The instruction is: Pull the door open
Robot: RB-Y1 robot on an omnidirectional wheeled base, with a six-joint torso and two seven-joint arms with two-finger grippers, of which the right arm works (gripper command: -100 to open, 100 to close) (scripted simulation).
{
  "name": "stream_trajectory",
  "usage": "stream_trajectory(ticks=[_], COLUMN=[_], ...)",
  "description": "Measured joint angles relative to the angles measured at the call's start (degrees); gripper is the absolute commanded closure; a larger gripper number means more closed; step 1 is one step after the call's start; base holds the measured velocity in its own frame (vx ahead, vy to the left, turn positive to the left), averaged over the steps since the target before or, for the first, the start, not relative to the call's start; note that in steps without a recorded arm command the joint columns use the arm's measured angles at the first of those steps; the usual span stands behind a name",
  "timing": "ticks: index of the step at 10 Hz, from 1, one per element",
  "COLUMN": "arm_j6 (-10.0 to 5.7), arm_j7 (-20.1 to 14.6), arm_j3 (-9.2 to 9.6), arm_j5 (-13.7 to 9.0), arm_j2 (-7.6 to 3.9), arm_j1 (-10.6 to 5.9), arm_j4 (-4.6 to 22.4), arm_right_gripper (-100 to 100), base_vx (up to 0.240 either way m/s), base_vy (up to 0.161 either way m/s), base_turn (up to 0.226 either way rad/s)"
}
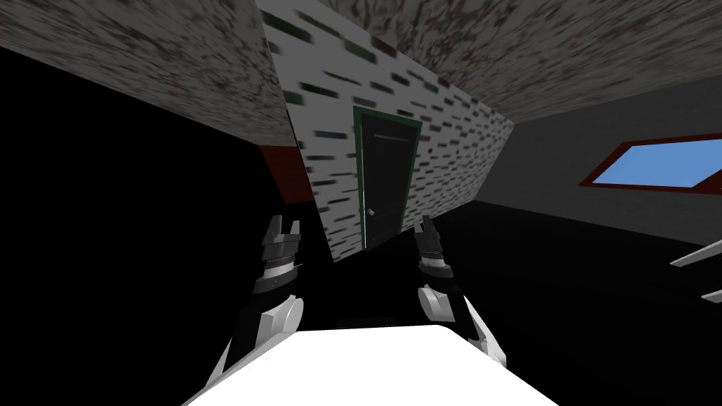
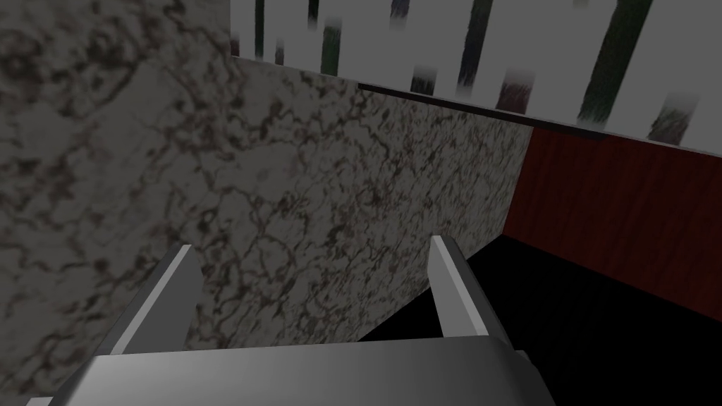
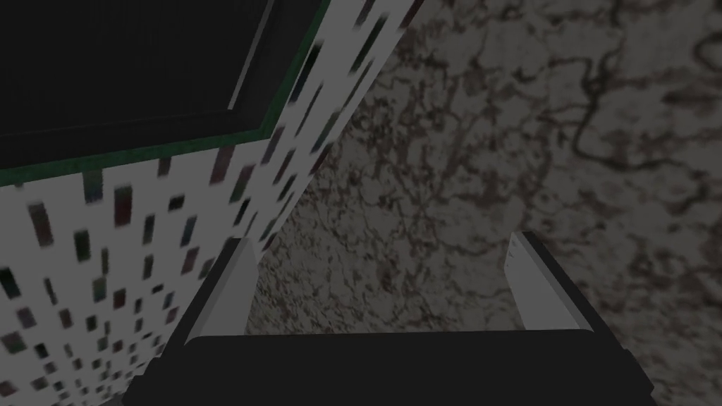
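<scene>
A dark door in a green frame stands shut in the speckled white wall ahead, some way off. Its small pale knob sits low on the door's left edge. My left gripper hangs open to the left of the door, nothing between its fingers. My right gripper is open too, just right of the door's foot, well short of the knob. In the right wrist view a corner of the door and its green frame appears beyond the open fingers.
The speckled white wall runs both sides of the door. A dark red panel sits left of it, against a black area. A window shows on the grey wall at right. Pale slats jut in at the right edge.
</scene>
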Motion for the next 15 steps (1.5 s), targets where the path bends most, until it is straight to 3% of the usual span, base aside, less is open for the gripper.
stream_trajectory(ticks=[8,10,13,15], arm_j6=[-3.32,-4.16,-5.33,-6.07], arm_j7=[7.9,10.7,13.3,15.2], arm_j3=[-1.29,-1.72,-2.47,-2.56], arm_j5=[0.1,0.2,0.0,0.1], arm_j2=[-2.47,-3.06,-4.36,-4.60], arm_j1=[-3.24,-5.05,-5.91,-6.62], arm_j4=[12.9,17.0,21.9,24.9], arm_right_gripper=[-100,-100,-100,-100], base_vx=[0.068,0.083,0.069,0.055], base_vy=[-0.005,-0.012,-0.017,-0.008], base_turn=[0.108,0.087,0.116,0.130])
